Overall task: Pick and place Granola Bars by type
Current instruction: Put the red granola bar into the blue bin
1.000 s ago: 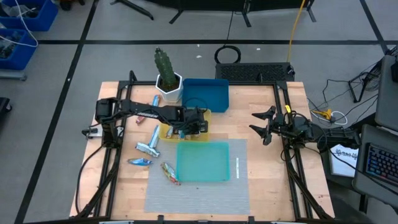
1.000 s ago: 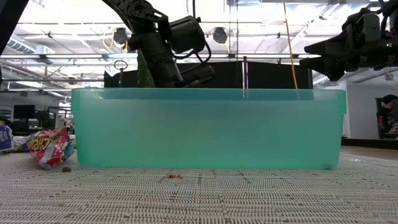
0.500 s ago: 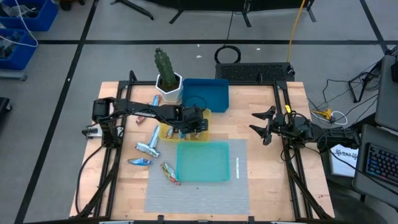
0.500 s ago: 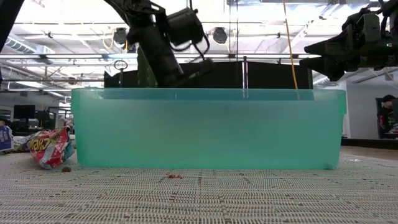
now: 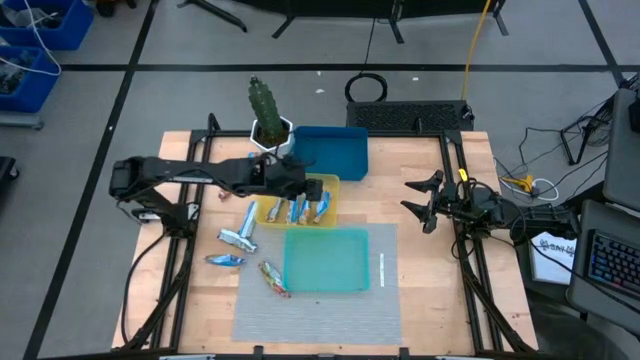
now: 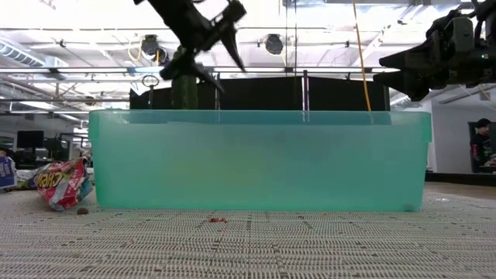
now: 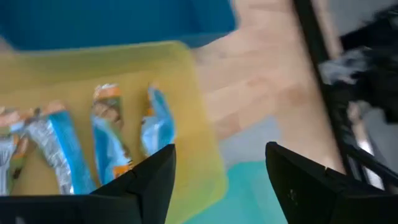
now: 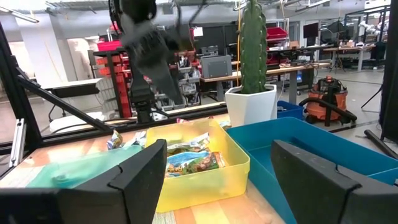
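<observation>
A wooden table (image 5: pixel 420 300) fills the middle of the overhead frame, carrying a teal tray (image 5: pixel 327 260) at lower centre, a blue tray (image 5: pixel 332 152) above it beside a potted cactus (image 5: pixel 266 115), and a yellow tray (image 5: pixel 330 190) between the two. The left gripper (image 5: pixel 300 180) hangs over the yellow tray's upper edge with fingers spread and empty, while the right gripper (image 5: pixel 420 200) waits at centre right, also spread and empty. Several Granola Bars (image 5: pixel 298 210) lie side by side inside the yellow tray, and a few more granola bars (image 5: pixel 240 238) lie loose on the table at lower left of the trays.
</observation>
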